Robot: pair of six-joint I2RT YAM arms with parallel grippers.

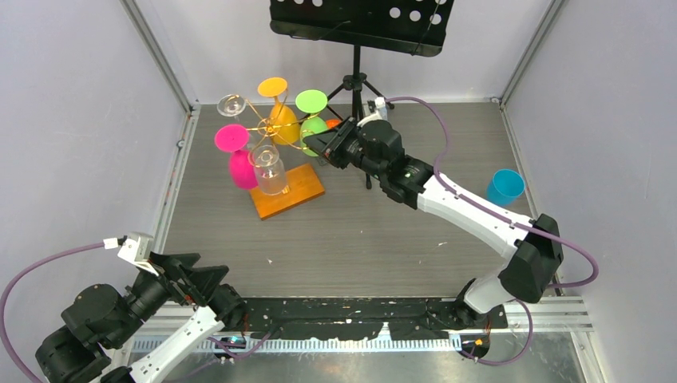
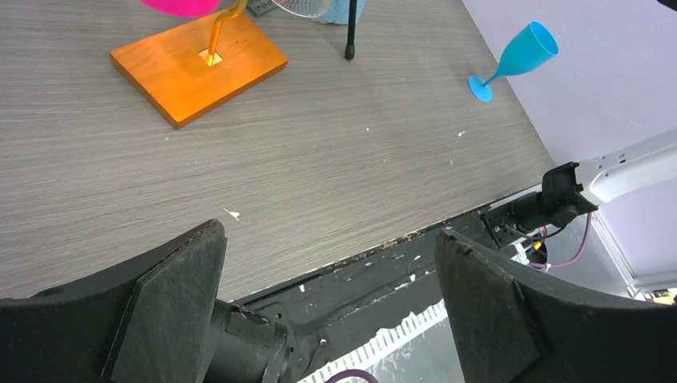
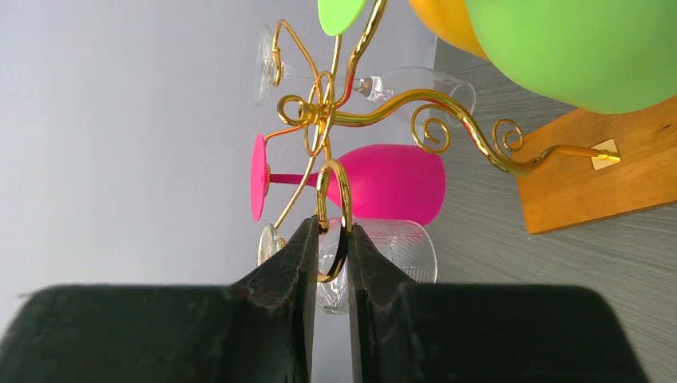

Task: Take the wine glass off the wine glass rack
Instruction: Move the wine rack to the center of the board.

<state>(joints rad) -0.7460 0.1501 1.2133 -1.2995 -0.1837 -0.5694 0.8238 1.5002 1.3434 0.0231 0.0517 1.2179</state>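
The wine glass rack [image 1: 270,128] is a tree of gold wire arms on an orange wooden base [image 1: 294,191], at the back left of the table. Several wine glasses hang upside down on it: pink [image 1: 242,167], orange [image 1: 281,120], green [image 1: 313,128] and two clear ones [image 1: 270,171]. My right gripper [image 1: 313,144] reaches in from the right, just below the green glass. In the right wrist view it [image 3: 330,227] is shut on a gold wire loop [image 3: 334,191] of the rack, with a clear glass [image 3: 399,247] behind. My left gripper [image 2: 329,239] stands open and empty at the near left.
A blue wine glass [image 1: 504,187] stands upright alone near the right wall. A black tripod music stand [image 1: 359,24] rises behind the rack, one leg [image 2: 351,32] planted close to the base [image 2: 199,64]. Walls close in on three sides.
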